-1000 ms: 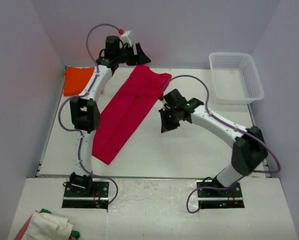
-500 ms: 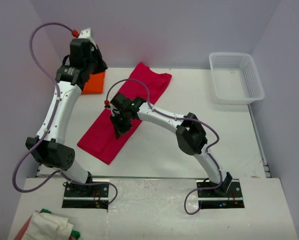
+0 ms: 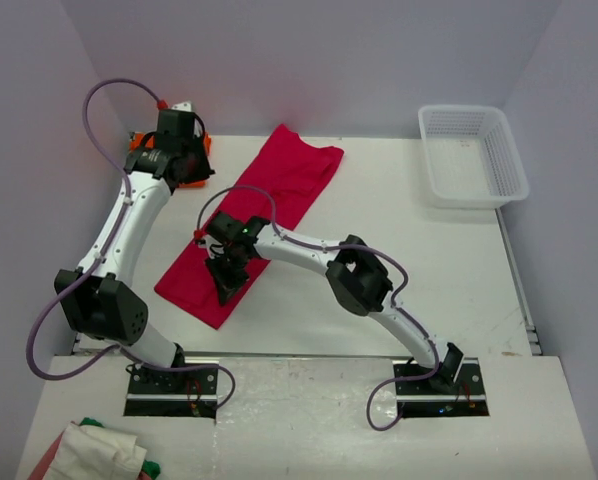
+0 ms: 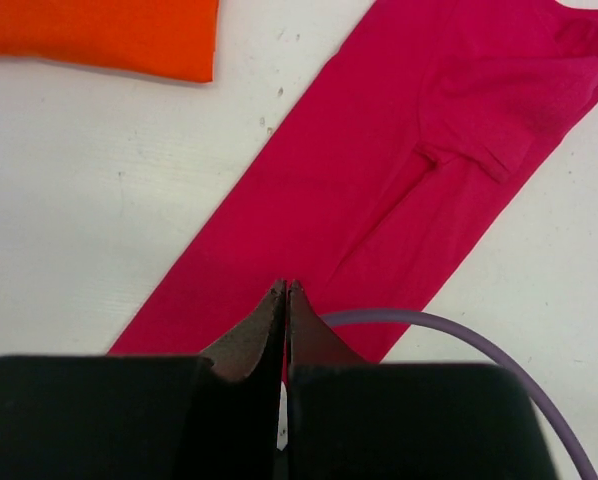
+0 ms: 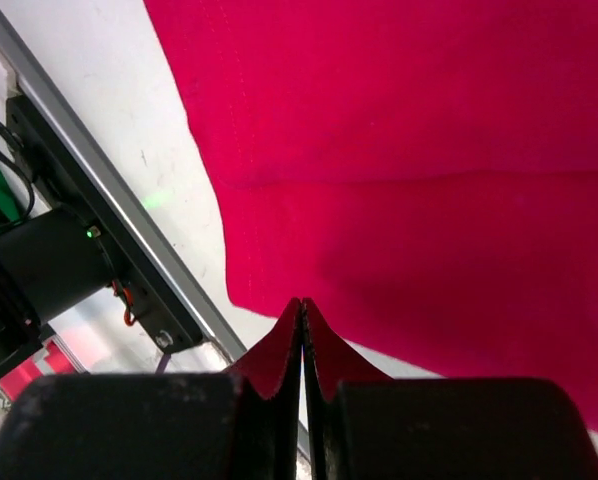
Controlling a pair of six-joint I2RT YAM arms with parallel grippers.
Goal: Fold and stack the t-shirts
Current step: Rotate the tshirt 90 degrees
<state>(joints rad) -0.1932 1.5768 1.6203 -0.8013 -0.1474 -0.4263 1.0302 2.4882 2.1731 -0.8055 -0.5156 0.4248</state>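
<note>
top external: basket point(image 3: 471, 197) stands apart from red t-shirt point(image 3: 299, 170), orange t-shirt point(image 4: 99, 35).

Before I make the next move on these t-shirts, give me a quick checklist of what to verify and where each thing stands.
1. Left pincer free of cloth: ok, shut on nothing.
2. Right pincer free of cloth: ok, shut on nothing, over the red t-shirt at its near end.
3. Red t-shirt fully folded: not ok, it is a long strip lying diagonally.
4. Orange t-shirt folded: cannot tell, only part of it shows.
5. Shirts stacked: not ok, bare table lies between them.
</note>
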